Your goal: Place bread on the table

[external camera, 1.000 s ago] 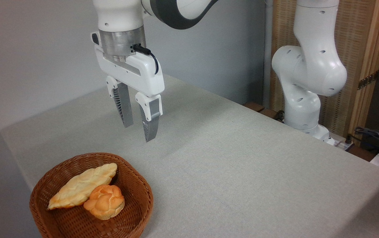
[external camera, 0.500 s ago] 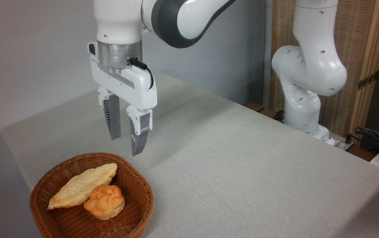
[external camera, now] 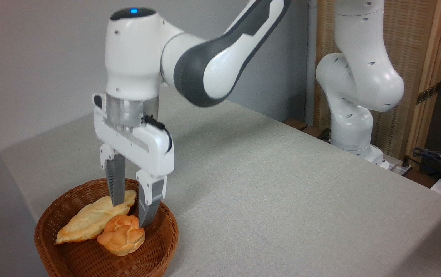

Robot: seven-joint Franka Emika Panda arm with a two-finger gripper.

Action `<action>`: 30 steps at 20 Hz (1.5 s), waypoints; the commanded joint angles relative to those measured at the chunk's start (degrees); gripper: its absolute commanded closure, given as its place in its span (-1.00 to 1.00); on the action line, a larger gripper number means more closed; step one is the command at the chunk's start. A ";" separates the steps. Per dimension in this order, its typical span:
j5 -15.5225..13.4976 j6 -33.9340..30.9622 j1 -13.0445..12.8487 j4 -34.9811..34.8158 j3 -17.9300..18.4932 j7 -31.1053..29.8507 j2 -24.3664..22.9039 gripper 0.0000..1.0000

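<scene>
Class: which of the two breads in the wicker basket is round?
The small golden-orange knobbly bun at the front; the other is a longer, paler leaf-shaped loaf.

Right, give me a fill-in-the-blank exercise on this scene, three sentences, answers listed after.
1. The round bun and the longer loaf both lie in a brown wicker ____.
2. The gripper has its fingers ____, with nothing held between them.
3. The table is covered with a plain grey-beige ____.

Missing words: basket; open; cloth
</scene>
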 commanded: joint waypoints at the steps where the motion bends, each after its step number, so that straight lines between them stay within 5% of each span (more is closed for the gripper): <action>1: 0.32 4.97 -0.15 0.59 1.09 0.10 3.95 -1.00; 8: 0.41 6.29 -0.15 0.67 1.01 0.10 6.15 -1.00; 9: 0.49 6.29 -0.15 0.59 1.01 0.19 6.15 -0.85; 11: 0.49 6.29 -0.15 0.59 1.01 0.19 5.98 0.02; 13: 0.58 6.29 -0.15 0.59 0.92 0.19 5.98 0.33; 30: 0.58 5.94 -0.23 0.59 0.92 0.28 4.84 0.28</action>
